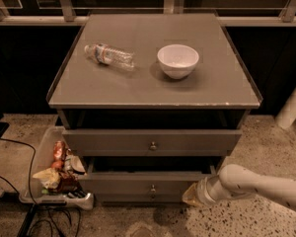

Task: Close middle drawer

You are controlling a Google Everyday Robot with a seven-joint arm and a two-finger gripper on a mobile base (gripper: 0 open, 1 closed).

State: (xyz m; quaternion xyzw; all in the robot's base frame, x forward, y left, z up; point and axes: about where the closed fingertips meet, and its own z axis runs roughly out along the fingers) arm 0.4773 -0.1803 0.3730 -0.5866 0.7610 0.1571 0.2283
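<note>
Jutting middle drawer (123, 185), tool (191, 196) alongside

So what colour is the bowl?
The bowl is white, camera view. The claw is low, front right of the cabinet.

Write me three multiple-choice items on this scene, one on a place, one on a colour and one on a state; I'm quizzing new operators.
1. Where is the gripper?
A. high, at the upper left
B. low, by the right end of the middle drawer front
C. low, at the far left

2. What colour is the bowl?
A. white
B. red
C. black

3. How is the middle drawer?
A. shut flush
B. pulled out
C. taken out entirely

Key: 1 B, the gripper sits low beside the drawer's front. 2 A, the bowl is plain white. 3 B, a dark gap shows behind its front.
</note>
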